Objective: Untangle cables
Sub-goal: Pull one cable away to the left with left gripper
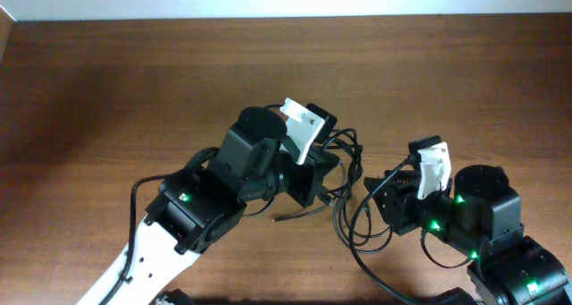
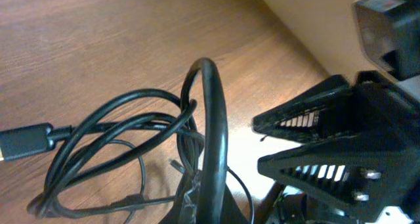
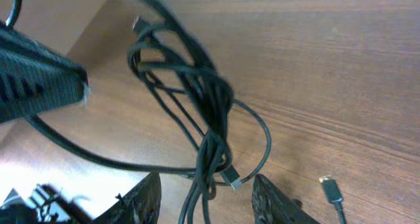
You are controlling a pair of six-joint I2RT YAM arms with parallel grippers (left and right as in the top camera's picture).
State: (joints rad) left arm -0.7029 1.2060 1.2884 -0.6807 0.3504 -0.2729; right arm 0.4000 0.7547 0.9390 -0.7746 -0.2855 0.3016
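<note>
The cables [image 1: 347,166] are thin black cords bunched in one tangle between my two grippers, with loops trailing toward the front [image 1: 366,242]. My left gripper [image 1: 320,175] sits at the tangle's left side. In the left wrist view its jaws [image 2: 210,207] look shut on a cord that arches up from them, and the other loops [image 2: 131,125] hang above the table with a plug [image 2: 26,142] at the left. My right gripper [image 1: 382,198] is open. In the right wrist view the hanging bunch [image 3: 210,99] runs down between its spread fingers [image 3: 205,188].
A loose plug end [image 3: 331,188] hangs above the wooden table [image 1: 134,90] to the right of my right fingers. Another cord end [image 1: 279,217] is under my left arm. The two grippers are close, facing each other.
</note>
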